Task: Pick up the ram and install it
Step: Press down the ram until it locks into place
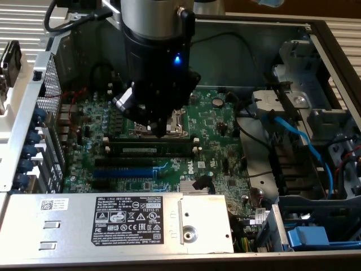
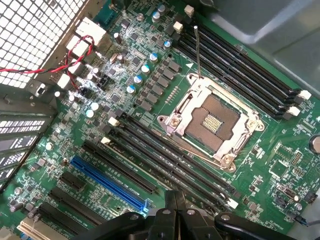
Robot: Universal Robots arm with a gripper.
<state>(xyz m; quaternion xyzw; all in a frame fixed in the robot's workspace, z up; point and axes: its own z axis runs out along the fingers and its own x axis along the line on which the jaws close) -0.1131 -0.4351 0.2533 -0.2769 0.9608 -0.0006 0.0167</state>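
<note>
Fingers of my gripper [image 1: 163, 133] are pressed together, holding nothing, hovering over the ram [image 1: 151, 149] seated in its slot; I am keeping centred above the stick's top edge.

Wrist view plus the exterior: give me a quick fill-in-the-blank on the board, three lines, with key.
1. The gripper, jaws ___, hangs over the motherboard.
2. The ram lies between the CPU socket and the ___ expansion slot.
3. The twisted wires by the mesh wall are red and ___.

Missing words: shut; blue; black.
</note>
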